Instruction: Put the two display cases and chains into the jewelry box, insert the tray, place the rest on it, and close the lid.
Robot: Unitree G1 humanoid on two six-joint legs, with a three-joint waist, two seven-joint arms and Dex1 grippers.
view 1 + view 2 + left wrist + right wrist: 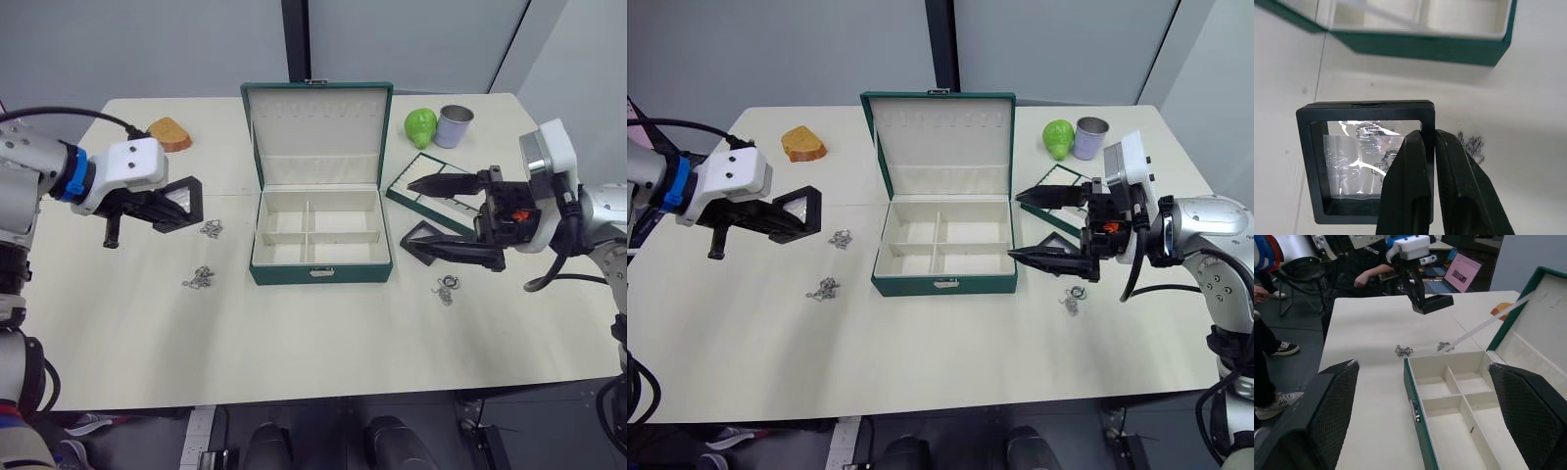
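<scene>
The second display case (423, 239) lay partly hidden under the right gripper (419, 208), and the tray (438, 195) behind it was also half covered. Two chain heaps (211, 229) lay on the worktop (294, 333) left of the open jewelry box (318, 235), and the rest (447, 287) lay to its right. The left gripper (1427, 142) had its jaws clamped on one display case (1366, 164) held above the worktop, while the right gripper's jaws stood wide apart, holding nothing.
</scene>
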